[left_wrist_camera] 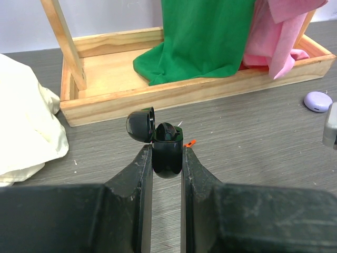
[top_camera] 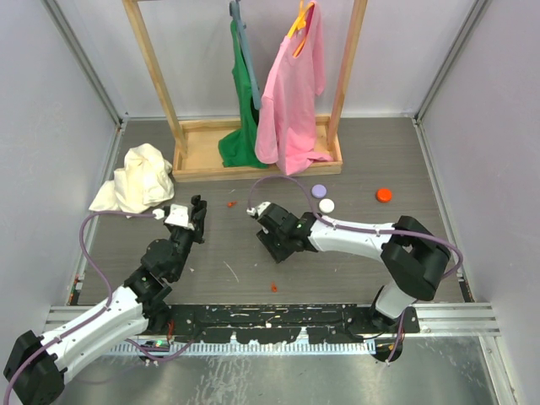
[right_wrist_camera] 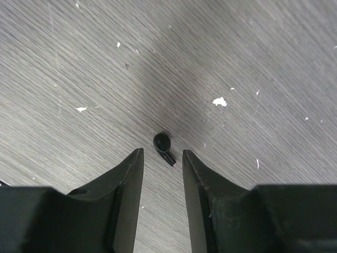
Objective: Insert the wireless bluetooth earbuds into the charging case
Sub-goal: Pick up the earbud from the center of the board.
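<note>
Black fingers of the right claw [right_wrist_camera: 161, 152] stand apart, pointed down at the grey counter [right_wrist_camera: 263, 63]. They grip nothing. One black earbud [right_wrist_camera: 162, 143] lies loose on the counter just ahead of the gap between the tips, and I see no contact with either finger.

The left claw [left_wrist_camera: 166, 154] is clamped on the black charging case [left_wrist_camera: 167, 138], one finger on each side wall. The case is upright with its lid [left_wrist_camera: 141, 125] swung open to the left. Something dark sits in its mouth, and I cannot tell whether it is a bud already seated.

Step in hand, by my judgement: pick-up of the loose earbud, with the case held ready.

Next move calls for settling the right fingers either side of the bud and closing gently — it is small and rounded and may slip out. It then goes over to the open case, stem lined up with the socket.

Beyond the case is a wooden tray [left_wrist_camera: 174, 95], with a green garment [left_wrist_camera: 205, 37] and a pink garment [left_wrist_camera: 279, 31] hanging into it — not involved.
</note>
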`<state>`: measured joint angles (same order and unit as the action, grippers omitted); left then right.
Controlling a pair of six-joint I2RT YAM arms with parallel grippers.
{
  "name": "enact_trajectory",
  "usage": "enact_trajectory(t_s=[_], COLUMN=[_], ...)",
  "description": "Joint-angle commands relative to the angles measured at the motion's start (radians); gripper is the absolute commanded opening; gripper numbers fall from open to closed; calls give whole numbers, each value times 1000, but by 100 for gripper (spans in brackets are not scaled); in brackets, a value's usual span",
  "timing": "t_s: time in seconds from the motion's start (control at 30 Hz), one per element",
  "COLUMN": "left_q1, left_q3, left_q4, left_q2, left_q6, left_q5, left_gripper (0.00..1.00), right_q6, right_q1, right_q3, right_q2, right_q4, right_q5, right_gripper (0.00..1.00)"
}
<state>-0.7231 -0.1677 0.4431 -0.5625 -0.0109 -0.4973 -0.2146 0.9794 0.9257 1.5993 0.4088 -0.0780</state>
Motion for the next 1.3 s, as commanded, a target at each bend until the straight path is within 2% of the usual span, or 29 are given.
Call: enact_trajectory(t_s=[0.0,0.23,0.53,0.77,1.27], left_q1=[6,5,5,7,6], left_q3=[-12,-12,-9,-7,-8], left_q4=[37,24,10,5,-17], left_q2=[13,26,55,69,119], left_q6=[-6,-1,3,3,6], left_q5=[8,4,-3,-3,33], left_gripper=[0,0,0,0,0], right_q6=[5,92,165,192,203], right_q1=[-1,-1,0,4,7], right_q3=[110,250,382,440,451], right_q2=[-18,97,224,300,363], right_q4=[97,267,399,446,467], right_q5=[-8,10,21,42,70], right_gripper=[42,42,40,38,31])
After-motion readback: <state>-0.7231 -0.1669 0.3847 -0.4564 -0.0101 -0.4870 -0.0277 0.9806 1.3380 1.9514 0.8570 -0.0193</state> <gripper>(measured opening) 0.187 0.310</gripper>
